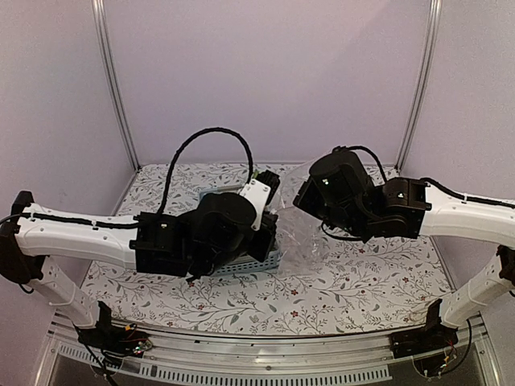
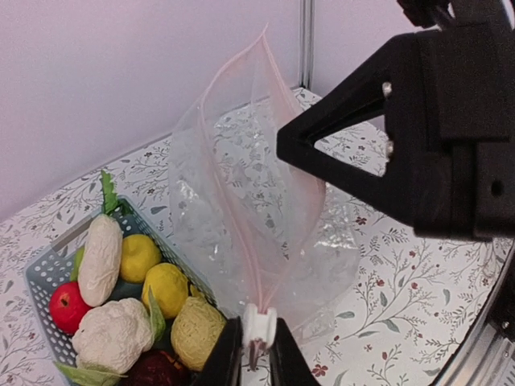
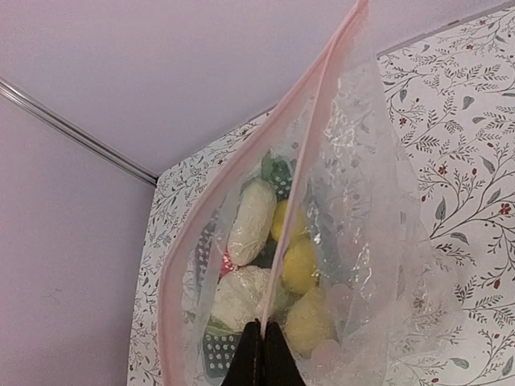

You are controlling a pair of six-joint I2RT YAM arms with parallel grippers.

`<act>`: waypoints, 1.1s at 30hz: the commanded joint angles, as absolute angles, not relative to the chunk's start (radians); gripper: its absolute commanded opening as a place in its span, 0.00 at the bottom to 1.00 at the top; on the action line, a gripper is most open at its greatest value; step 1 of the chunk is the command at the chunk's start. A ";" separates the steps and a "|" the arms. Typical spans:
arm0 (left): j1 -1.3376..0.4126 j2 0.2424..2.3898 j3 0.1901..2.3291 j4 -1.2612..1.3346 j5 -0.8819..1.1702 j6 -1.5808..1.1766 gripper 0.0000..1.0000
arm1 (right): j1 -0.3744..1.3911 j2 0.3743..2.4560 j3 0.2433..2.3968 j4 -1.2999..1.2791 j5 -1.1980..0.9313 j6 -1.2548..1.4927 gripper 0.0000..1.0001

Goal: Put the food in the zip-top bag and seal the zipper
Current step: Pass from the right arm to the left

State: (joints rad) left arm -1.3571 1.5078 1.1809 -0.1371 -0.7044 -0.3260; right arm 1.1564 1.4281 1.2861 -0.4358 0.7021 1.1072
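The zip-top bag (image 2: 249, 185) hangs from both grippers, crinkly and clear, with its mouth gaping. My left gripper (image 2: 257, 346) is shut on the bag's near corner, where the pink zipper (image 2: 253, 264) strips run together. My right gripper (image 3: 264, 342) is shut on one lip of the zipper (image 3: 316, 145) partway along. The food lies in the light-blue basket (image 2: 48, 265) beside the bag: a lemon (image 2: 165, 285), a cauliflower (image 2: 113, 334), a tomato (image 2: 68, 305) and a radish (image 2: 100, 257). In the right wrist view the food shows through the plastic.
In the top view both arms meet over the middle of the flowered table (image 1: 241, 305), with the basket (image 1: 249, 261) under the left wrist and the bag (image 1: 310, 241) between them. The right arm's black wrist (image 2: 434, 145) hangs close above the bag. Purple walls close in behind.
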 commanded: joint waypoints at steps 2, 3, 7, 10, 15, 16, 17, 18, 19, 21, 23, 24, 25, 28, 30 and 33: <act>-1.370 1.500 1.195 -0.152 -0.688 -0.275 0.04 | 1.137 1.371 1.208 -0.434 0.642 1.113 0.02; -1.365 1.497 1.196 -0.163 -0.671 -0.273 0.03 | 1.133 1.356 1.181 -0.399 0.623 1.111 0.05; -1.337 1.479 1.196 -0.210 -0.584 -0.277 0.02 | 1.118 1.252 1.077 -0.310 0.569 0.933 0.40; -1.298 1.442 1.183 -0.227 -0.465 -0.277 0.01 | 1.114 1.142 1.032 -0.315 0.511 0.782 0.65; -1.223 1.383 1.192 -0.271 -0.182 -0.260 0.00 | 1.113 0.947 1.013 -0.410 0.394 0.540 0.86; -1.210 1.377 1.202 -0.283 -0.095 -0.255 0.00 | 1.112 0.910 1.015 -0.432 0.359 0.497 0.87; -1.198 1.375 1.215 -0.301 -0.036 -0.250 0.00 | 1.112 0.891 1.019 -0.453 0.318 0.465 0.89; -1.189 1.374 1.231 -0.321 0.016 -0.244 0.00 | 1.112 0.872 1.024 -0.470 0.264 0.412 0.89; -1.180 1.376 1.248 -0.346 0.062 -0.237 0.00 | 1.112 0.857 1.034 -0.487 0.216 0.373 0.90; -1.168 1.382 1.284 -0.396 0.142 -0.229 0.00 | 1.112 0.850 1.064 -0.521 0.115 0.301 0.90; -1.160 1.394 1.316 -0.443 0.208 -0.218 0.00 | 1.111 0.864 1.112 -0.570 0.044 0.248 0.90; -1.158 1.403 1.330 -0.465 0.243 -0.213 0.00 | 1.112 0.876 1.142 -0.599 0.017 0.211 0.90; -1.157 1.411 1.342 -0.484 0.274 -0.209 0.00 | 1.112 0.896 1.175 -0.627 -0.034 0.190 0.89; -1.157 1.443 1.373 -0.533 0.349 -0.207 0.00 | 1.111 0.981 1.258 -0.702 -0.121 0.120 0.86; -1.157 1.460 1.380 -0.541 0.380 -0.213 0.00 | 1.112 1.027 1.276 -0.707 -0.164 0.095 0.85; -1.157 1.471 1.380 -0.533 0.412 -0.225 0.00 | 1.112 1.090 1.296 -0.729 -0.231 0.061 0.85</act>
